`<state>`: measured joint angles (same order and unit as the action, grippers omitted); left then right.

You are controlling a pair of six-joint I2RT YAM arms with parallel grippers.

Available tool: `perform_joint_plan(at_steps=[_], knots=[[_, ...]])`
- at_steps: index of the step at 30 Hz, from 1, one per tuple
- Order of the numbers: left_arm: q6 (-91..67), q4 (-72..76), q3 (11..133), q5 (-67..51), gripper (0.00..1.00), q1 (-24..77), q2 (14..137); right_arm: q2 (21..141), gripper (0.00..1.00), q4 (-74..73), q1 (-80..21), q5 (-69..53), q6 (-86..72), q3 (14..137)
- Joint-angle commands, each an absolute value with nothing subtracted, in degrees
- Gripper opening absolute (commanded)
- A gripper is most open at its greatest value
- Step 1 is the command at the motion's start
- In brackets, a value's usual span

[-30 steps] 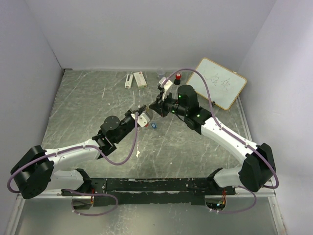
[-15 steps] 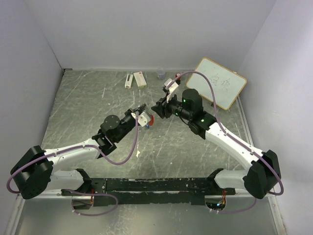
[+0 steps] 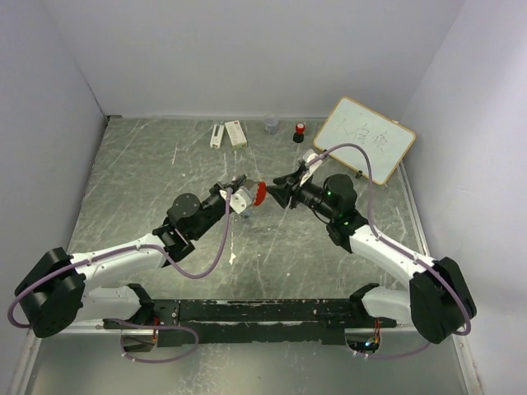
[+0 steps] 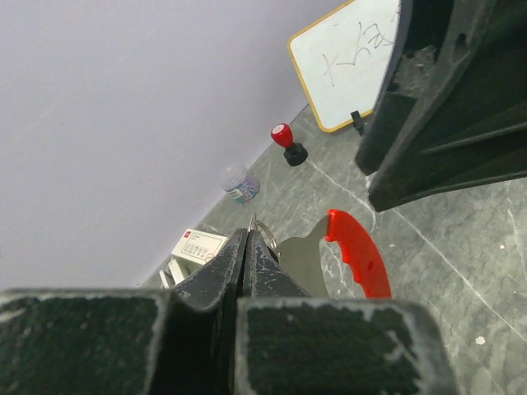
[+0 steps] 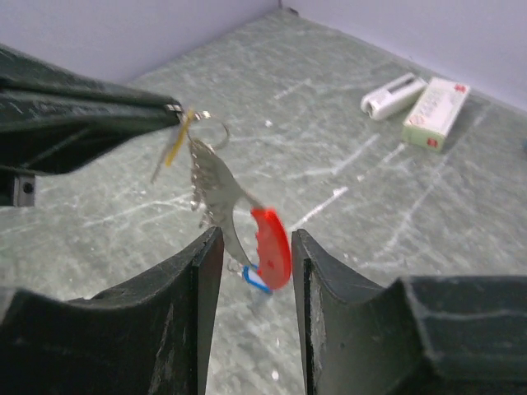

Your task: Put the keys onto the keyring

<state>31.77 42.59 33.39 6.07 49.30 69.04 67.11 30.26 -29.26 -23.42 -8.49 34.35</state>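
The left pincer (image 4: 245,243) is clenched on the wire loop of the keyring (image 5: 216,132), holding it in the air over the middle of the table (image 3: 148,164). The brass key (image 5: 175,140) sits at its tips. The red tag (image 5: 272,245) hangs below, with the blue tab (image 5: 254,280) at its bottom. The right pincer (image 3: 280,188), at 3 o'clock of the left, is released, and its fingers (image 5: 189,313) stand just short of the tag without gripping it. A stamp (image 3: 300,132) stands at 1 o'clock.

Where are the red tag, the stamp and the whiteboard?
red tag (image 5: 272,239): right wrist view, middle of the red plastic.
stamp (image 4: 282,134): left wrist view, its red cap.
whiteboard (image 3: 366,138): top external view, its white surface.
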Motion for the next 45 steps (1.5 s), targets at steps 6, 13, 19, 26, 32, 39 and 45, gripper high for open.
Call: perform_joint_plan(at_steps=[6,13,19,26,32,39,45], knots=[[29.9,39.0,37.0,-0.1,0.07,49.5,66.0,71.3,0.58,54.3,-28.6,-33.8,-11.6,30.6],[29.2,36.3,38.2,-2.5,0.07,49.5,65.0,76.1,0.68,59.4,-26.3,-39.3,-11.2,29.5],[28.4,35.4,38.7,-3.6,0.07,49.5,65.1,79.3,0.64,65.1,-26.3,-42.2,-12.0,29.6],[28.0,35.1,38.2,-4.2,0.07,49.5,64.9,81.1,0.52,67.7,-26.2,-43.3,-14.6,31.3],[27.7,35.0,37.4,-4.7,0.07,49.5,64.0,85.6,0.37,77.8,-24.5,-45.3,-24.9,32.2],[27.3,34.4,37.3,-5.4,0.07,49.5,63.8,90.2,0.33,86.7,-23.1,-47.4,-32.6,33.9],[27.0,34.4,37.2,-6.3,0.07,49.6,64.3,90.1,0.33,87.4,-23.1,-47.7,-33.1,34.1]])
